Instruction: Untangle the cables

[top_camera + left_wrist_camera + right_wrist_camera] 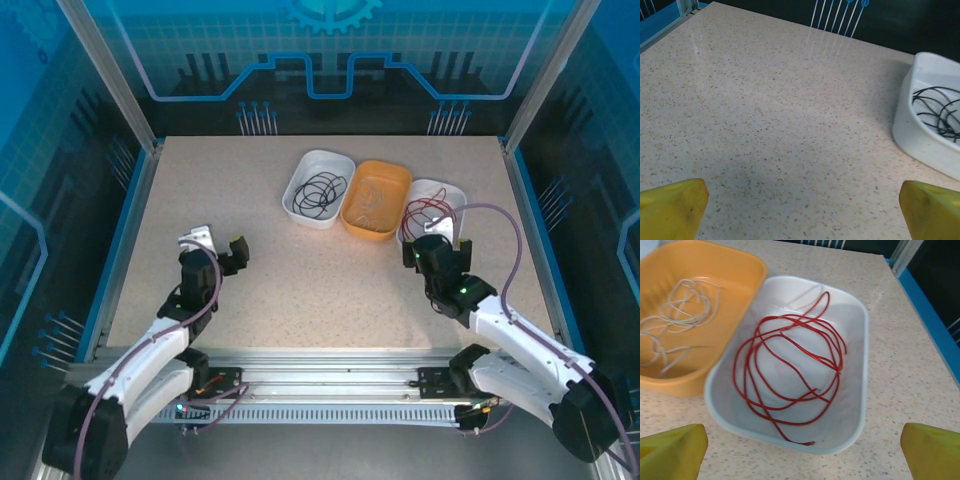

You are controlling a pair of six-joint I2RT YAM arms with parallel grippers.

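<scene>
Red cable (790,367), white tray (863,340); probably white cable (677,315), orange tray (740,270); black cable (940,112), another white tray (910,135).

My left arm (150,345) reaches forward from its base at the near left, with the forearm rising to a wrist that points ahead and a little to the right. My left gripper (217,246) is spread wide, and its yellow fingertips (672,207) sit at the two lower corners of the wrist view. My right arm (520,345) stretches from the near right base forward and leftward. My right gripper (438,238) is tilted downward, spread just as wide, and grips nothing.
</scene>
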